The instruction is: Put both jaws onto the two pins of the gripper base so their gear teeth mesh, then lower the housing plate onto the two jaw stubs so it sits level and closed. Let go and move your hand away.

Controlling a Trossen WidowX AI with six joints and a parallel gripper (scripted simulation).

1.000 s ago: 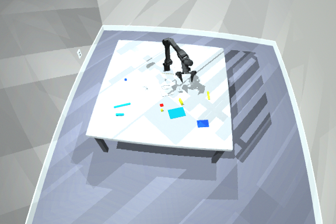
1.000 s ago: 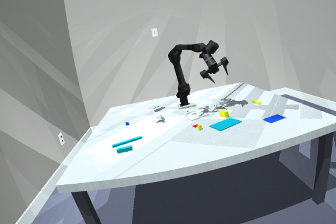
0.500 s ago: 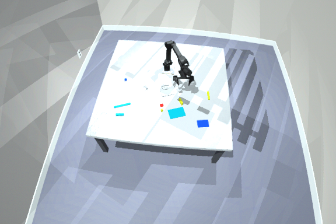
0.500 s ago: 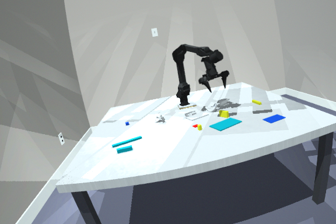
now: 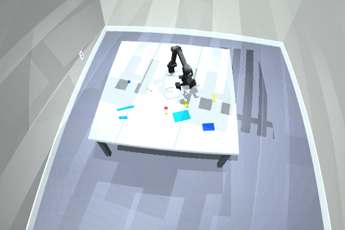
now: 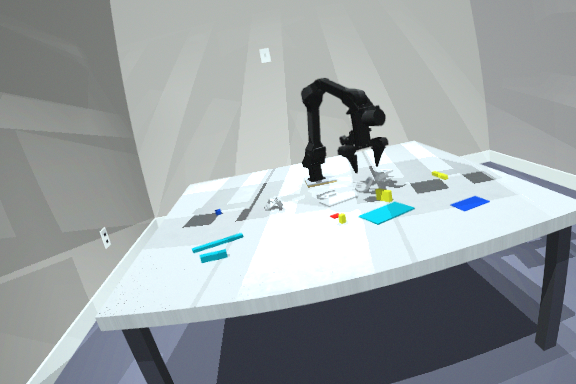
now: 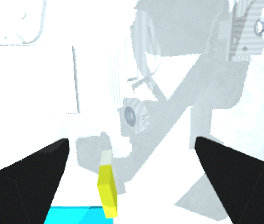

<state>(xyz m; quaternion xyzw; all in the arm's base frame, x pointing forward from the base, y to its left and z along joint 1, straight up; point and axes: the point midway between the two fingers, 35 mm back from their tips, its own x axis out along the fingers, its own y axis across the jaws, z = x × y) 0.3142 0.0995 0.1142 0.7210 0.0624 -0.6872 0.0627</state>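
Observation:
My gripper (image 6: 366, 161) (image 7: 134, 143) is open and empty. It hangs a little above the table, right of the arm's foot. Below it lies a pale grey ribbed part with a round hole (image 7: 133, 116) (image 6: 372, 183), probably a jaw. It lies between the fingers' line and a little beyond it, not touched. A second ribbed grey part with a ring (image 7: 248, 33) lies farther off at the upper right of the wrist view. The white gripper base (image 5: 171, 90) (image 6: 334, 197) (image 7: 13, 22) lies flat in front of the arm's foot. Another small white part (image 5: 148, 87) (image 6: 274, 204) lies to its left.
A yellow block (image 5: 185, 103) (image 6: 384, 195) (image 7: 107, 186) stands close below the gripper, beside a cyan plate (image 5: 181, 115) (image 6: 386, 212). A blue plate (image 5: 208, 126), a red chip (image 5: 165, 108), a yellow bar (image 5: 214, 97) and two cyan bars (image 5: 125, 108) lie around.

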